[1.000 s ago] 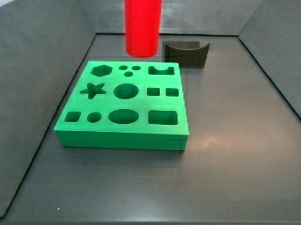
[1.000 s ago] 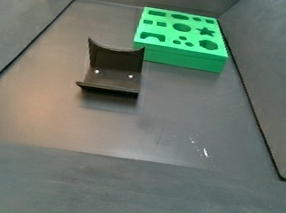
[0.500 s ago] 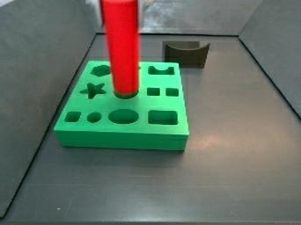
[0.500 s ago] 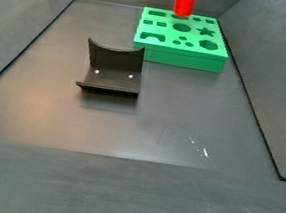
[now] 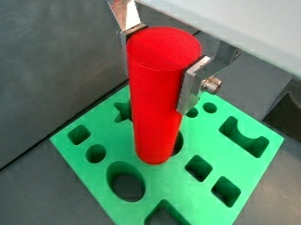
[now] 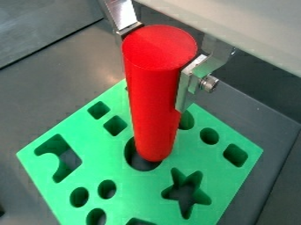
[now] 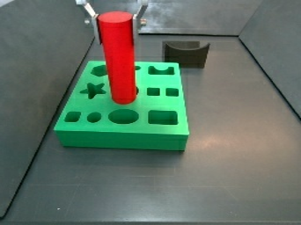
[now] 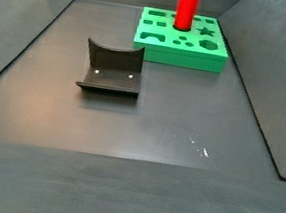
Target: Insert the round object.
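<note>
The round object (image 7: 118, 57) is a bright red cylinder peg standing upright on the green block (image 7: 123, 139). Its lower end is at the block's round hole, off its centre and not in it. My gripper (image 7: 114, 16) is at the peg's top, and its two silver fingers press on opposite sides of it. Both wrist views show the fingers flanking the peg (image 5: 156, 97) (image 6: 153, 88) above the green block (image 5: 159, 189) (image 6: 77, 130). In a side view the peg (image 8: 186, 4) rises out of the picture from the green block (image 8: 183, 58), and the gripper is out of view there.
A dark grey block with a curved notch (image 7: 186, 53) (image 8: 111, 70) stands on the dark floor apart from the green block. Grey walls enclose the floor. The green block has several other shaped holes, among them a star (image 7: 95, 89).
The peg and gripper have come over the green block and moved down. The peg's top now shows in a side view, and its lower end has come to the round hole.
</note>
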Motion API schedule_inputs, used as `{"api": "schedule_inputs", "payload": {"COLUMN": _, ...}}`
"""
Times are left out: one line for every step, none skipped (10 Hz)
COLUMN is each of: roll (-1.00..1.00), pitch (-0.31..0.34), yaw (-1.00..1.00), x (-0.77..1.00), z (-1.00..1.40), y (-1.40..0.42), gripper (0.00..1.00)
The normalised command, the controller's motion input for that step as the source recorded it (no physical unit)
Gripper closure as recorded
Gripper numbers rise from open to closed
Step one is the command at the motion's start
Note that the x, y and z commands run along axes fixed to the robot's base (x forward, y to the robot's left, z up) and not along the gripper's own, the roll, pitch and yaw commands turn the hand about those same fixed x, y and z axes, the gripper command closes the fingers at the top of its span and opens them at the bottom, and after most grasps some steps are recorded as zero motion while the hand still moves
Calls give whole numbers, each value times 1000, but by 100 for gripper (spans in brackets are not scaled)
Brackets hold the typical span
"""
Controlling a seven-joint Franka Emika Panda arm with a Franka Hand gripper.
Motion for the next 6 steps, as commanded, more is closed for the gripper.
{"api": "schedule_inputs", "payload": {"roll": 221, "pitch": 9, "yaw": 54, "x": 83, "z": -334, "y": 223, "gripper": 100}}
{"api": "schedule_inputs", "payload": {"roll": 251, "pitch": 0, "yaw": 74, "x": 0, "z": -386, "y": 197, "gripper": 100}}
{"api": "schedule_inputs", "payload": {"roll": 260, "pitch": 0, "yaw": 91, "x": 0, "z": -446, "y": 154, "gripper": 100}}
{"api": "schedule_inputs", "payload": {"roll": 243, "pitch": -50, "yaw": 74, "x": -74, "z": -491, "y": 129, "gripper": 100}}
{"api": "schedule_inputs", "payload": {"roll": 223, "pitch": -73, "yaw": 77, "x": -114, "z": -511, "y": 137, "gripper": 100}}
{"api": "schedule_inputs", "payload": {"roll": 223, "pitch": -73, "yaw": 91, "x": -86, "z": -509, "y": 146, "gripper": 100}}
